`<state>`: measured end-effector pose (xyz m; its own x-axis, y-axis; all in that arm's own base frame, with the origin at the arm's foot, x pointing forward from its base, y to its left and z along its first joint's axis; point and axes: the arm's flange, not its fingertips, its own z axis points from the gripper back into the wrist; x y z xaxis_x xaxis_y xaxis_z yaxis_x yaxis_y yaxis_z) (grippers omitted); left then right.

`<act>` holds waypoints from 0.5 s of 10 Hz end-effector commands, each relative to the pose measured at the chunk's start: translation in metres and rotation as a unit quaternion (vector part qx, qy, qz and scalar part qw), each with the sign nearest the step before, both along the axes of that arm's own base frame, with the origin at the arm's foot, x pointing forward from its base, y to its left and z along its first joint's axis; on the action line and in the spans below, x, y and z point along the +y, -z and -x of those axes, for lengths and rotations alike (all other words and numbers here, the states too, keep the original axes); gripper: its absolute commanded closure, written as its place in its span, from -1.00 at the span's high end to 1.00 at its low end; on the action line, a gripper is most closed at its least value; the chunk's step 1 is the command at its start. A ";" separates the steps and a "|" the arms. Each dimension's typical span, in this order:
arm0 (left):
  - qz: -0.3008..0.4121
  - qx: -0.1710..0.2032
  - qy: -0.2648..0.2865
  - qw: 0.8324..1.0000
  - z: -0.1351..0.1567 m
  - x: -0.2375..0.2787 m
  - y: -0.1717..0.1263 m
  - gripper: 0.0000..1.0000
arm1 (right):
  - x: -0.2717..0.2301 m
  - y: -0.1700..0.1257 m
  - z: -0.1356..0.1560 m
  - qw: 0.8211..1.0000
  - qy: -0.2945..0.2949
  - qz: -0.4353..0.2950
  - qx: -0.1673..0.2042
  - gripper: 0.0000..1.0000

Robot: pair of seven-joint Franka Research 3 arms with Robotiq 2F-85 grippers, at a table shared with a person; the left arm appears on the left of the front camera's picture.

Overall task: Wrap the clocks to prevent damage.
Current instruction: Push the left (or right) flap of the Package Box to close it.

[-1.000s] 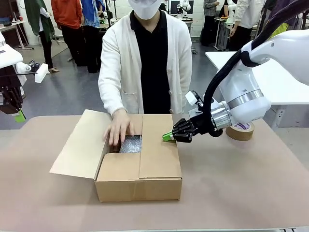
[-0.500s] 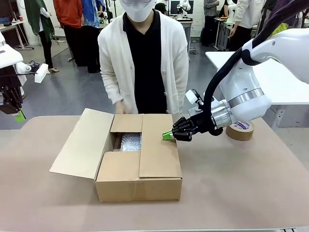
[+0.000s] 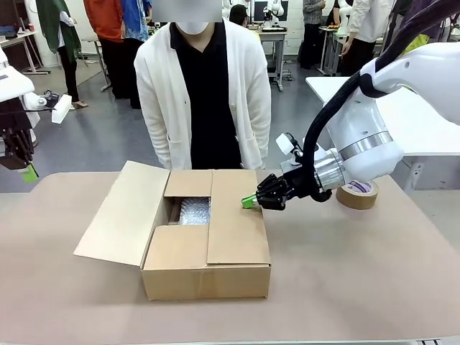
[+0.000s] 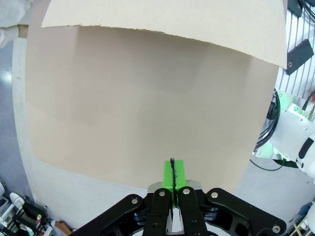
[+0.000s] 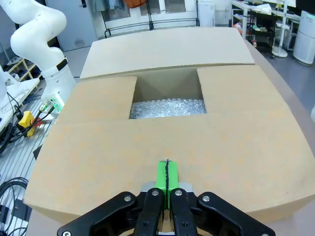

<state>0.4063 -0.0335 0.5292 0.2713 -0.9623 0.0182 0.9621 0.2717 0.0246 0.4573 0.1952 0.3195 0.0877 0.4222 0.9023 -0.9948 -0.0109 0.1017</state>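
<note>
Front: right gripper [image 3: 249, 202], jaws shut and empty, tips at the box's [image 3: 208, 269] right flap [image 3: 233, 219], bubble wrap [image 3: 194, 213] inside; left gripper [image 3: 29, 172] hangs far left. Left wrist: its jaws closed, holding nothing. Right wrist: press that flap gently and squarely, I'd say.

Looks like a robotics lab: bare grey floor [image 3: 108, 136], white workbench [image 3: 424, 122] to one side, loose cables [image 5: 15, 123] trailing off the table, people [image 3: 100, 18] standing among equipment tables [image 3: 273, 32] behind.

Right fingers [image 3: 249, 202] pressed together (left fingers [image 4: 168, 173] likewise, held aside).
</note>
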 end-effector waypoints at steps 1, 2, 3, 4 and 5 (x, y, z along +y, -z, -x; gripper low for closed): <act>0.002 0.000 -0.010 1.000 0.000 -0.001 0.000 -0.99 | 0.000 0.006 0.001 1.000 0.006 0.002 0.003 -0.98; 0.002 0.000 -0.010 1.000 0.000 -0.001 0.000 -0.99 | 0.000 0.006 0.001 1.000 0.006 0.002 0.003 -0.98; 0.002 0.000 -0.010 1.000 0.000 -0.001 0.000 -0.99 | 0.000 0.006 0.001 1.000 0.006 0.002 0.003 -0.98; 0.002 0.000 -0.010 1.000 0.000 -0.001 0.000 -0.99 | 0.000 0.006 0.001 1.000 0.006 0.002 0.003 -0.98; 0.000 0.000 0.000 1.000 0.000 0.000 0.000 -0.99 | 0.000 0.006 0.001 1.000 0.006 0.002 0.003 -0.98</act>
